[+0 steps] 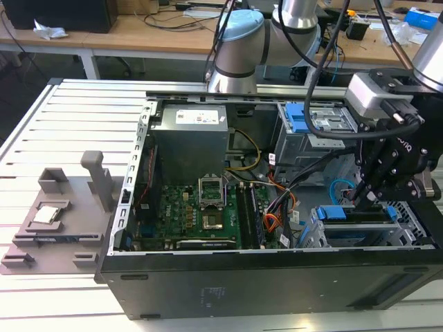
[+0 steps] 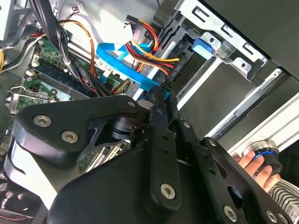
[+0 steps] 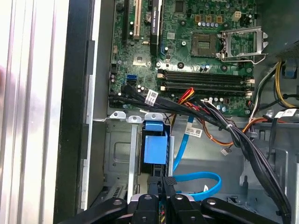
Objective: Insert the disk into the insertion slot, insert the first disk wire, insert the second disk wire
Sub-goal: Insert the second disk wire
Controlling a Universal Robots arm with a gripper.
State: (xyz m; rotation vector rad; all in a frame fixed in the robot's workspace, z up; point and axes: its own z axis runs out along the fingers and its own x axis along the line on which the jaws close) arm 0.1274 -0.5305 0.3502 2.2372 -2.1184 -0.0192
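The disk sits inside the insertion slot (image 1: 315, 235), the silver cage at the case's front corner on the exterior view's right. Its blue carrier end (image 1: 338, 213) shows at the cage mouth, and in the first wrist view as a blue block (image 3: 155, 148) in the cage (image 3: 117, 154). My gripper (image 1: 365, 202) hangs just over that carrier. Its fingers (image 3: 163, 181) are pressed together on the black connector of a blue flat wire (image 3: 202, 179). In the second wrist view the gripper (image 2: 161, 91) sits by the blue wire loop (image 2: 122, 59) and a red, yellow and black wire bundle (image 2: 150, 45).
The motherboard (image 1: 201, 214) fills the case's middle, with black and orange cable bundles (image 3: 219, 123) running over to the cage. A taller grey cage with a blue latch (image 1: 299, 119) stands behind. A grey fixture (image 1: 62, 214) lies on the slatted table. A hand (image 2: 256, 167) holds a knob beside the case.
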